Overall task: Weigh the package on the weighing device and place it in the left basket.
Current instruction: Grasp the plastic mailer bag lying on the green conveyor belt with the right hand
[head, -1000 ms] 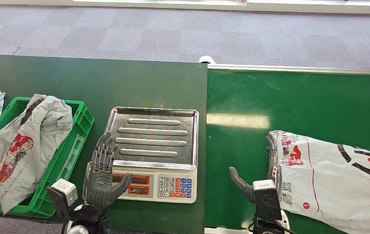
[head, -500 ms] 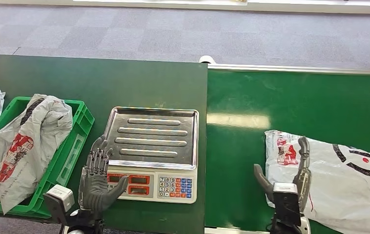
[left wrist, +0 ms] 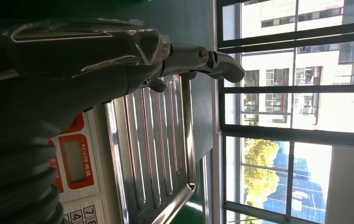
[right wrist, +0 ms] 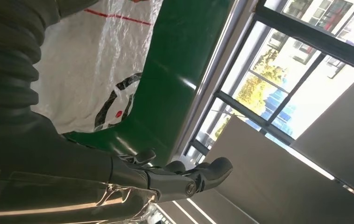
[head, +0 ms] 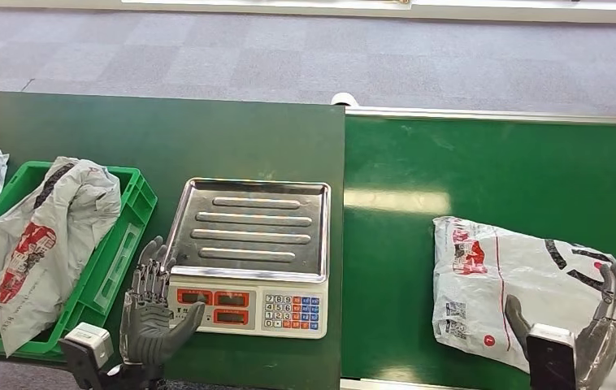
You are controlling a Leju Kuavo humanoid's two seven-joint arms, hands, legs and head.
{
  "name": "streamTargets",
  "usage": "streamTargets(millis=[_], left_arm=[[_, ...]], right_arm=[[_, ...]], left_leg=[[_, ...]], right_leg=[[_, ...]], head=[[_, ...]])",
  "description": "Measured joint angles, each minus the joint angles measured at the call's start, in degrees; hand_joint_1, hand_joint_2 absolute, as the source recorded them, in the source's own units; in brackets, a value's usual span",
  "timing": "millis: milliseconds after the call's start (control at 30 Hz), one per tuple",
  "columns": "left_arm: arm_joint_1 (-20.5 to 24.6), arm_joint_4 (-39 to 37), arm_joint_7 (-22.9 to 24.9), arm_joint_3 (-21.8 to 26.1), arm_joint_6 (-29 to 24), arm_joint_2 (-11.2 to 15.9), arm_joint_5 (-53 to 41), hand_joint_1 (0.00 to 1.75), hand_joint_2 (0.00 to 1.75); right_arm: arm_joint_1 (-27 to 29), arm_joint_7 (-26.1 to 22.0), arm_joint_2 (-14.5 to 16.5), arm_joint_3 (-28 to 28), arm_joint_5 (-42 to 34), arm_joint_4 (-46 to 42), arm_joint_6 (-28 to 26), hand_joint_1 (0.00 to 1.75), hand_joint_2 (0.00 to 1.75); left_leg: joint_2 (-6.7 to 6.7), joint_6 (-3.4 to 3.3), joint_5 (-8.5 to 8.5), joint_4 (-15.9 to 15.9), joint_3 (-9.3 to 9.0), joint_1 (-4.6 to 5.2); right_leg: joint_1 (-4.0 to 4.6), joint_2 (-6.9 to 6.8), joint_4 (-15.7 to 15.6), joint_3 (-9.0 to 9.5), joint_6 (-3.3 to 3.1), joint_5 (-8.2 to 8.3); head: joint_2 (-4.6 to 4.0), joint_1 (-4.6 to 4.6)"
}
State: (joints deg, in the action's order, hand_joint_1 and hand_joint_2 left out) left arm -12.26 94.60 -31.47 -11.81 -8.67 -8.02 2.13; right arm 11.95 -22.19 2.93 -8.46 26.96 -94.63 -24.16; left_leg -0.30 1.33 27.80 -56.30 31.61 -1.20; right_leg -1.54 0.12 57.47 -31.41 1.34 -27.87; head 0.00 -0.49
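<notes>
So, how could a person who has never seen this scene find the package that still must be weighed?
Start at the shiny green belt to the right of the scale. The package lies flat on it near the front edge, with the right hand over its right end. It is the one bag on the belt; the other grey bag sits in the green basket at the far left.

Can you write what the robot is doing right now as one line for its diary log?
stage: reaching for package | package: on belt, not weighed | right hand: open, at package's right end | left hand: open, beside scale | scale tray: empty | left basket: holds another bag
</notes>
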Motion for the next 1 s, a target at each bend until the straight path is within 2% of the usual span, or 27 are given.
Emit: streamTargets(millis=[67,233,300,633,1000], left_arm=[[0.0,0.0,0.0,0.0,0.0,0.0,0.2,0.0,1.75],[0.6,-0.1,1.8,0.0,0.6,0.0,0.6,0.0,1.75],[1.1,-0.1,2.6,0.1,0.8,0.0,0.6,0.0,1.75],[1.5,-0.1,3.7,0.5,0.7,0.0,0.5,0.0,1.75],[1.5,-0.2,3.7,0.7,0.6,0.0,0.5,0.0,1.75]], right_arm=[[0.0,3.9,0.0,-1.1,3.0,0.0,2.1,0.0,1.75],[-1.0,24.7,-0.3,-3.8,17.9,3.3,16.1,0.0,1.75],[-2.1,28.0,-0.5,-5.0,20.6,6.3,18.5,0.0,1.75],[-7.0,29.8,-1.4,-8.6,21.3,17.8,19.8,0.0,1.75],[-9.4,29.8,-2.0,-9.5,20.6,22.9,20.3,0.0,1.75]], left_leg=[[0.01,0.0,0.0,0.0,-0.02,0.0],[0.0,0.0,-0.01,0.0,-0.04,-0.01],[0.0,0.0,-0.01,0.0,-0.04,0.0],[0.0,0.0,-0.01,0.0,-0.03,-0.01],[-0.01,0.0,-0.01,0.0,-0.03,0.0]], right_leg=[[0.0,0.0,0.0,0.01,0.0,0.0],[0.01,0.0,0.0,0.05,0.0,0.0],[0.0,0.0,0.0,0.07,0.0,0.01],[0.01,0.01,0.0,0.03,0.0,0.0],[0.0,0.0,0.0,0.04,0.0,0.01]], head=[[0.0,-0.01],[0.0,0.0],[0.0,-0.01],[0.0,-0.03],[0.0,-0.01]])
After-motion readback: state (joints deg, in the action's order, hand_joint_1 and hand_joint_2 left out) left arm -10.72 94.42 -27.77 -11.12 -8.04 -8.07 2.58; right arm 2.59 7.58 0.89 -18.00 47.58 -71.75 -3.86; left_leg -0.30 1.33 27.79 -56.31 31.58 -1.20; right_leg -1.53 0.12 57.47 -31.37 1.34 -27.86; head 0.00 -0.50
